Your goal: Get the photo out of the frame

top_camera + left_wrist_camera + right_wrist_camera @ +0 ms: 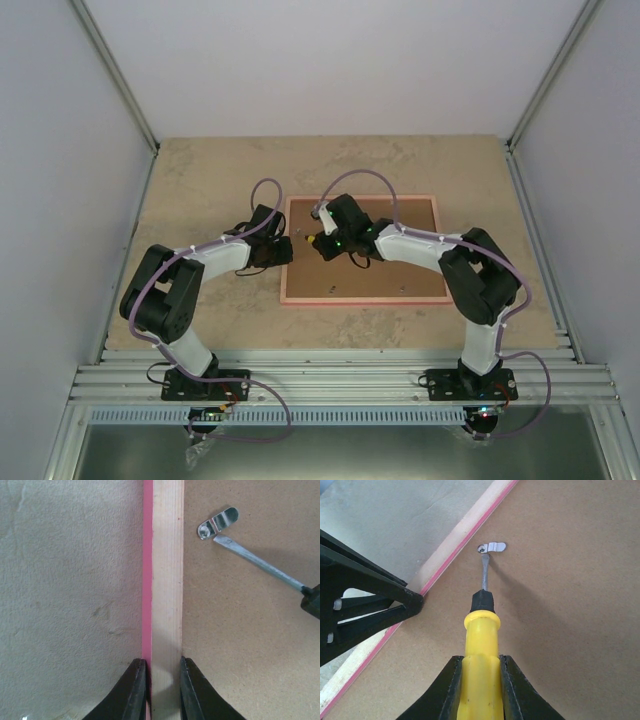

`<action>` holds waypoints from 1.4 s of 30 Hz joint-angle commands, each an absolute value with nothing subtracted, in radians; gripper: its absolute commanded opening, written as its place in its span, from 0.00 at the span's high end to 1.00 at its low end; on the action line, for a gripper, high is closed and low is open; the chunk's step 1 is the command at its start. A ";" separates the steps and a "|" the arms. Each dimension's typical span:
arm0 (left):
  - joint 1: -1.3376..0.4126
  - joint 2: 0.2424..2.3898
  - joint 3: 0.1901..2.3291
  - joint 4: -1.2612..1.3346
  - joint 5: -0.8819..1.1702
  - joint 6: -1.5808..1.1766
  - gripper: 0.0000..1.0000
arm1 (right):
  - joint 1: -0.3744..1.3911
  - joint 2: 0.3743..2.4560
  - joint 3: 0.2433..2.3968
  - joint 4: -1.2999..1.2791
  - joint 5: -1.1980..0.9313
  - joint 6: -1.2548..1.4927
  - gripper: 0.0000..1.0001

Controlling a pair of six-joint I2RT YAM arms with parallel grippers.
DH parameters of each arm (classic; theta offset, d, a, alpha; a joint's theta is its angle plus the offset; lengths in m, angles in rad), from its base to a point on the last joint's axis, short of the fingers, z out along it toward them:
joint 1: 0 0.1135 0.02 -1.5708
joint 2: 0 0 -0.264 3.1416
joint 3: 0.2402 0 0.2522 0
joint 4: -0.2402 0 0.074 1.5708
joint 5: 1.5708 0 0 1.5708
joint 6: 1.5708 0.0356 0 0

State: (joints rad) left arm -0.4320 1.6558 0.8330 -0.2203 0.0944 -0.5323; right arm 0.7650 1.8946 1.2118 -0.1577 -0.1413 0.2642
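The pink frame (362, 297) lies face down on the table, its brown fibreboard back (390, 275) up. The photo is hidden under the back. My left gripper (163, 672) is shut on the frame's left rail (166, 580), one finger on the pink outer edge, one on the inner edge. My right gripper (481, 667) is shut on a yellow-handled screwdriver (481, 630). Its blade tip touches a small metal turn clip (491, 547) near the left rail. The clip (218, 522) and the blade (260, 562) also show in the left wrist view.
The frame lies mid-table on a beige stone-look top (200, 180). Grey walls stand on both sides and at the back. A metal rail (340, 380) runs along the near edge by the arm bases.
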 commanded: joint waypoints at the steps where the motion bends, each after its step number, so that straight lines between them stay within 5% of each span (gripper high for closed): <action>1: -0.443 1.648 0.827 -0.240 0.123 -0.544 0.83 | 0.762 1.856 1.194 -0.168 -0.109 0.265 1.00; 20: -0.443 1.561 0.778 -0.236 0.061 -0.659 0.85 | 0.720 1.604 0.983 -0.030 -0.089 0.214 1.00; 32: -0.446 1.337 0.502 -0.034 0.075 -1.049 0.92 | 0.647 1.396 0.702 0.158 -0.034 0.253 0.99; 42: -0.594 1.220 0.341 0.058 -0.007 -1.330 0.85 | 0.624 1.343 0.572 0.308 -0.036 0.274 1.00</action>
